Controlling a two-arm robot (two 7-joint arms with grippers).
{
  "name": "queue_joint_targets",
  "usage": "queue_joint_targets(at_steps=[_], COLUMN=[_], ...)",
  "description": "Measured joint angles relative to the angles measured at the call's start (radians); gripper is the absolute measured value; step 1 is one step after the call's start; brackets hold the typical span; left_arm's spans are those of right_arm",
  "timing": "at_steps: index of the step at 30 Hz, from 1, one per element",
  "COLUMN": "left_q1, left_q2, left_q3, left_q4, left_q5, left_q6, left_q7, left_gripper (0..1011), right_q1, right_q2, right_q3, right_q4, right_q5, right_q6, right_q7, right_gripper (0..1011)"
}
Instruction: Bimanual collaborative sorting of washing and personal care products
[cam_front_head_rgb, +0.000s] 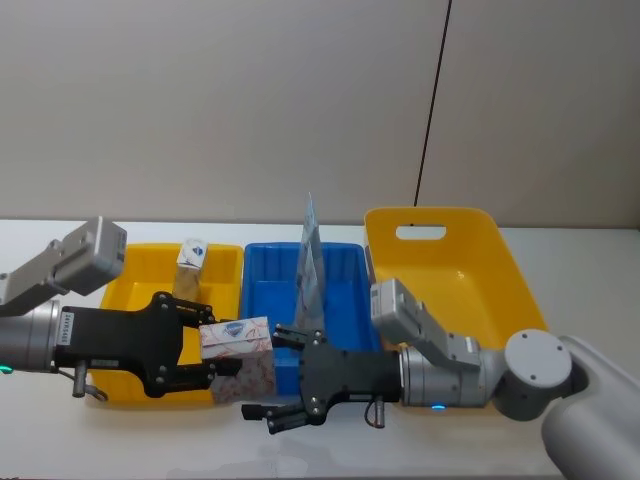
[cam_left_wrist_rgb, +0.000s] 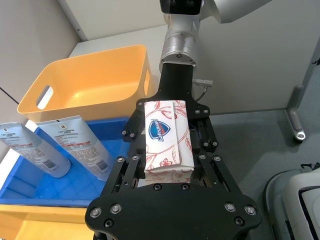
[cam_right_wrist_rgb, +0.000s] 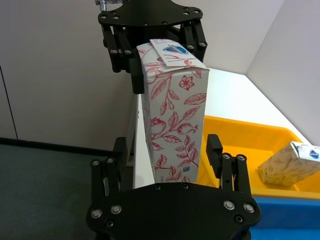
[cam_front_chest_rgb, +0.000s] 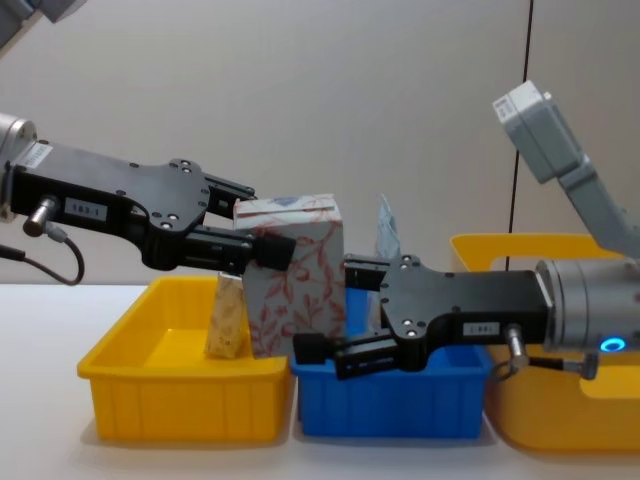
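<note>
Two grippers flank the white carton with red leaf pattern (cam_front_chest_rgb: 295, 300): left gripper (cam_front_chest_rgb: 262, 222) clamps it, right gripper (cam_front_chest_rgb: 335, 310) straddles it unclosed. Premature left release would drop it.

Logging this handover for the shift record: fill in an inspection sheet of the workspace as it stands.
Surface: white table, bearing left yellow bin, blue bin and tilted right yellow bin.
Job's things: white carton held up between the hands; tan carton in the left yellow bin; two tubes standing in the blue bin.
Clutter: nothing seen.
Hands: left hand shut on the white carton's upper part; right hand open around its lower part.
Cables: black loop under the left arm.
Surroundings: plain grey wall.
</note>
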Motion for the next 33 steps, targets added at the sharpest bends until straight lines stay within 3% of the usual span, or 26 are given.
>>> queue_joint_targets(at_steps=[5, 12, 22, 26, 33], left_q1=[0.0, 0.0, 0.0, 0.0, 0.0], left_q2=[0.0, 0.0, 0.0, 0.0, 0.0], left_q3=[0.0, 0.0, 0.0, 0.0, 0.0], left_q4=[0.0, 0.0, 0.0, 0.0, 0.0], left_q5=[0.0, 0.0, 0.0, 0.0, 0.0], left_q6=[0.0, 0.0, 0.0, 0.0, 0.0], left_q7=[0.0, 0.0, -0.001, -0.001, 0.0], left_gripper=[416, 416, 416, 422, 647], right_q1=[-0.008, -0.021, -0.04, -0.047, -0.055], right_q2=[-0.003, -0.003, 0.004, 0.009, 0.015], right_q3=[-0.004, -0.007, -0.012, -0.015, -0.018], right_q4=[-0.008, -0.027, -0.055, -0.068, -0.083], right_q5=[-0.004, -0.005, -0.005, -0.003, 0.003], right_q6=[-0.009, -0.012, -0.007, -0.004, 0.002], right_q7=[-0.02, -0.048, -0.074, -0.081, -0.087], right_gripper=[871, 624, 391, 383, 378])
